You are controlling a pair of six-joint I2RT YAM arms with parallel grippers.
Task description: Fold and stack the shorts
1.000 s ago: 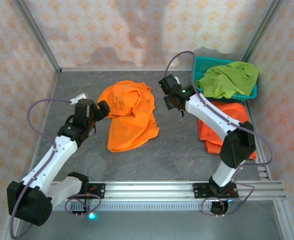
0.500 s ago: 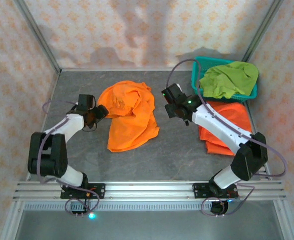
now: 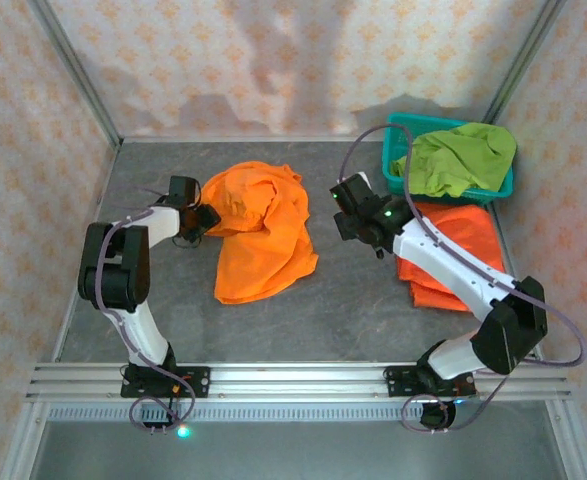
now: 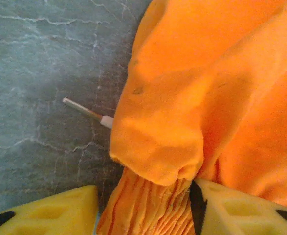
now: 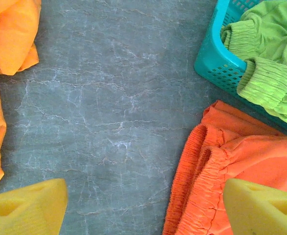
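Crumpled orange shorts [image 3: 261, 228] lie spread at the table's middle. My left gripper [image 3: 199, 216] is at their left edge; in the left wrist view its jaws stand partly apart around the gathered waistband [image 4: 148, 205], which touches the right finger [image 4: 241, 208], with a thin gap at the left one. My left gripper [image 4: 143, 210] is closing. A drawstring tip [image 4: 105, 121] pokes out beside the cloth. Folded orange shorts [image 3: 451, 255] lie at the right. My right gripper [image 3: 361, 220] hangs open over bare table, its midpoint [image 5: 145, 205] left of that waistband [image 5: 202, 186]. Lime-green shorts [image 3: 458, 155] fill the basket.
The teal mesh basket [image 3: 397, 135] stands at the back right corner, its wall [image 5: 216, 58] close to my right gripper. Patterned walls close in the back and both sides. The aluminium rail [image 3: 293, 380] with the arm bases runs along the near edge.
My left arm has folded back and its gripper has slid up to the orange shorts' left edge. My right gripper has drifted slightly right and nearer.
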